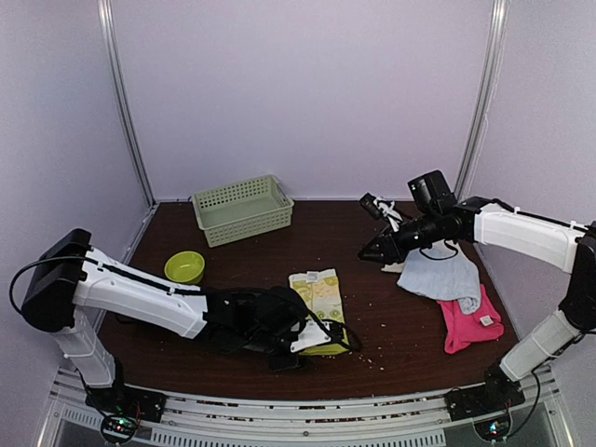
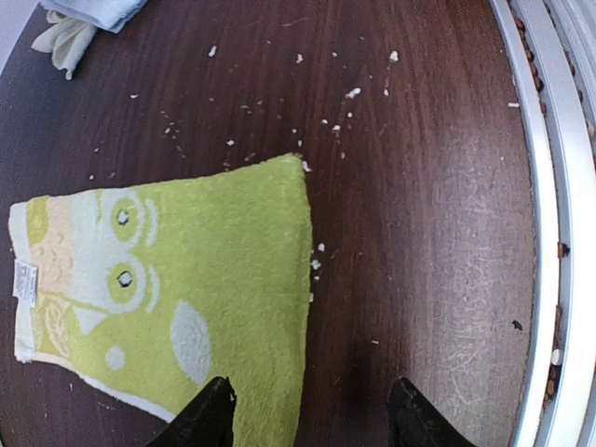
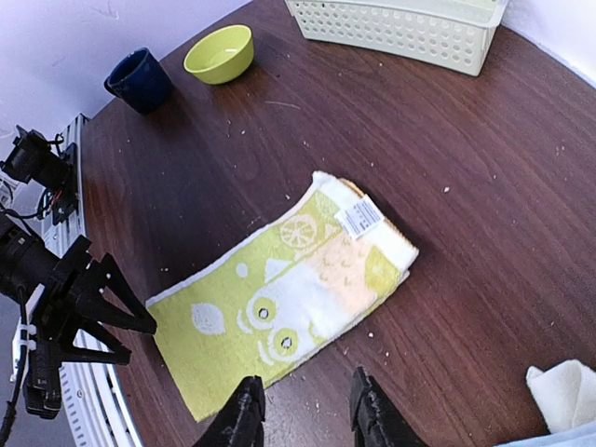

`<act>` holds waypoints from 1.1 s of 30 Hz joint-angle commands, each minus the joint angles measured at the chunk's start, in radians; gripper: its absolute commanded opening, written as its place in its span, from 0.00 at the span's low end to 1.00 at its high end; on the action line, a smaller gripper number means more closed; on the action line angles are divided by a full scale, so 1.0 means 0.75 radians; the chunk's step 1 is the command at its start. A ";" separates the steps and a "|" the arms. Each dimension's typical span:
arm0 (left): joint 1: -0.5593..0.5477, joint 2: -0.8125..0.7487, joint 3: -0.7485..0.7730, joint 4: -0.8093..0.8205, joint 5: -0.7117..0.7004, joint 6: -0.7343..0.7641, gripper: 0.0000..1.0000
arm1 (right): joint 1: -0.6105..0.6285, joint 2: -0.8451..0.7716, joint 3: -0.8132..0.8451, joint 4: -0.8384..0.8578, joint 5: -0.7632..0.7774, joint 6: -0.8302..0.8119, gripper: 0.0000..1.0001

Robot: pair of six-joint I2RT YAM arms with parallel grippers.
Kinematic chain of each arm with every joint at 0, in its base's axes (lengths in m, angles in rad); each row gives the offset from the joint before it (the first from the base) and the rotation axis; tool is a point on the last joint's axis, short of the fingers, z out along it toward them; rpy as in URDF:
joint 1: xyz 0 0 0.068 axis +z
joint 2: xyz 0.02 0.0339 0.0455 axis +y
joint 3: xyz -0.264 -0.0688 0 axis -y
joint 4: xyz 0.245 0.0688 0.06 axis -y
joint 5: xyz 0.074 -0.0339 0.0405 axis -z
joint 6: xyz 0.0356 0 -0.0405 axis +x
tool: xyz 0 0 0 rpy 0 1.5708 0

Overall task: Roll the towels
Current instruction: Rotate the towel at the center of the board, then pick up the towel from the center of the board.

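Observation:
The lime-green towel (image 1: 318,296) with pale lemon print lies flat, folded into a strip, at the table's middle front (image 2: 177,298) (image 3: 289,298). My left gripper (image 2: 312,414) is open and low at the towel's near end; one finger is over the cloth and the other over bare wood. My right gripper (image 3: 304,396) is open and empty, hovering above the table to the towel's right (image 1: 371,251). A light blue towel (image 1: 438,275) and a hot pink towel (image 1: 470,321) lie crumpled at the right. A cream-white towel (image 3: 563,391) sits beside the blue one.
A pale green plastic basket (image 1: 242,209) stands at the back centre-left. A lime bowl (image 1: 184,267) and a dark blue cup (image 3: 140,79) sit at the left. White crumbs are scattered on the wood. The metal rail (image 2: 559,233) runs along the near edge.

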 commanded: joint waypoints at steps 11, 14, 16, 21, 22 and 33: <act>-0.007 0.218 0.126 -0.001 -0.107 0.112 0.45 | -0.066 -0.167 -0.146 0.075 0.035 -0.056 0.35; -0.006 0.240 0.134 0.004 -0.107 0.098 0.29 | -0.066 -0.178 -0.124 0.024 0.004 -0.095 0.34; -0.006 0.264 0.146 -0.001 -0.089 0.085 0.20 | -0.067 -0.193 -0.072 -0.060 -0.022 -0.135 0.34; 0.004 0.321 0.219 -0.052 0.024 0.003 0.02 | -0.069 -0.284 0.099 -0.247 -0.066 -0.182 0.33; 0.016 0.323 0.234 -0.060 0.078 -0.027 0.00 | -0.069 -0.319 0.120 -0.273 -0.098 -0.196 0.33; 0.279 0.503 0.417 -0.131 0.979 -0.363 0.00 | -0.019 -0.380 0.067 -0.705 -0.255 -0.727 0.25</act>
